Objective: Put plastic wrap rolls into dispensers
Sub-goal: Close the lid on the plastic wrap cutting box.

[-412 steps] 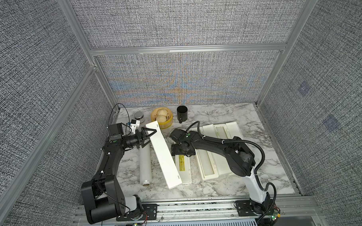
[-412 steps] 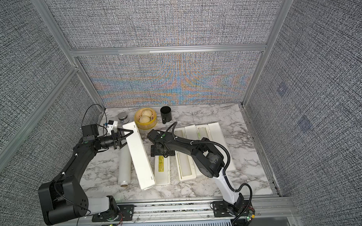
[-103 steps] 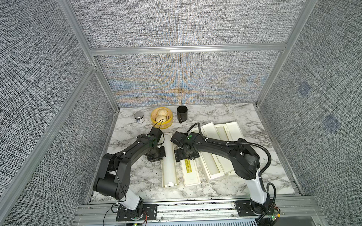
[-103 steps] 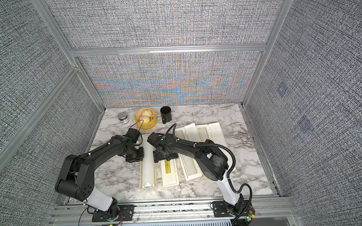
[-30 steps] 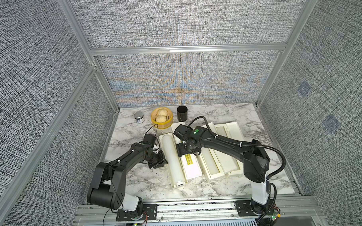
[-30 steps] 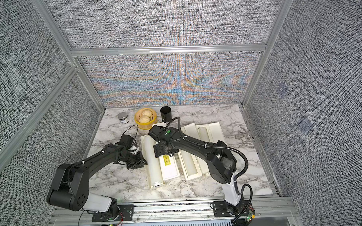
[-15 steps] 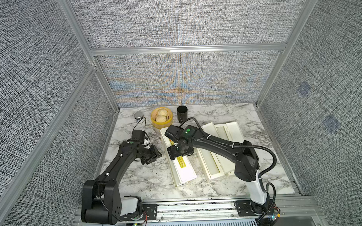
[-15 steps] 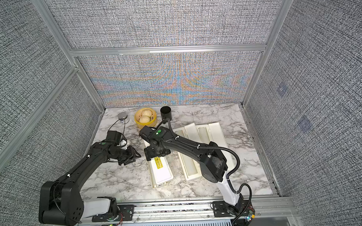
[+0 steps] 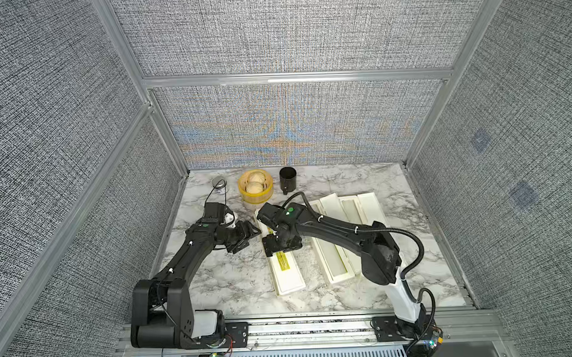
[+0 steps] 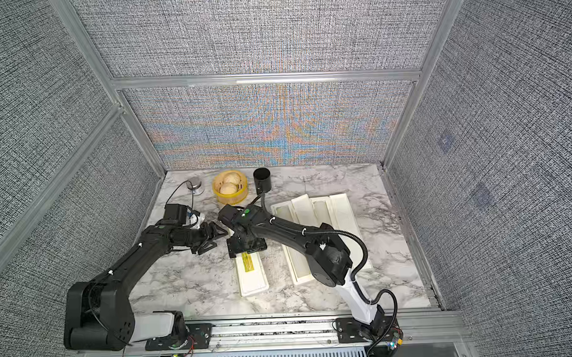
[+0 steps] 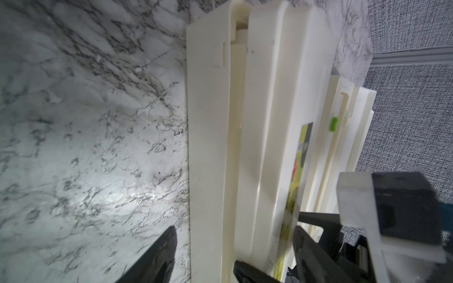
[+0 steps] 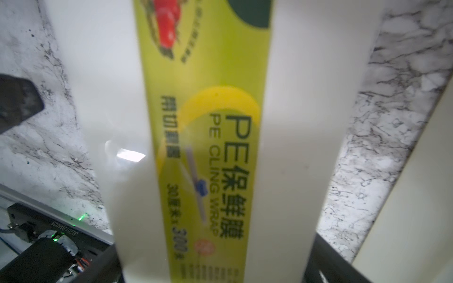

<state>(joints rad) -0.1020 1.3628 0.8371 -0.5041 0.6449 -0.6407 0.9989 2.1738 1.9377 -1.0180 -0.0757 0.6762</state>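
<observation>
Right gripper (image 9: 282,248) grips the not yet seated dispenser (image 9: 286,274) lid, jaws wide, left gripper (image 9: 247,236) open beside it; recommend pressing squarely until the lid latches.

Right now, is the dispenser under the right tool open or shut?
Open still. The dispenser lies flat with its yellow-green label facing up and the trough showing in a gap beside the lid; the right tool grips the lid.

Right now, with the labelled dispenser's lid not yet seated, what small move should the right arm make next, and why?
Probably line the lid up with the base and press it down. The right gripper holds the lid, label up, over the base that is not yet closed, and the left gripper stands open beside it, while the lid still needs holding and aligning.
</observation>
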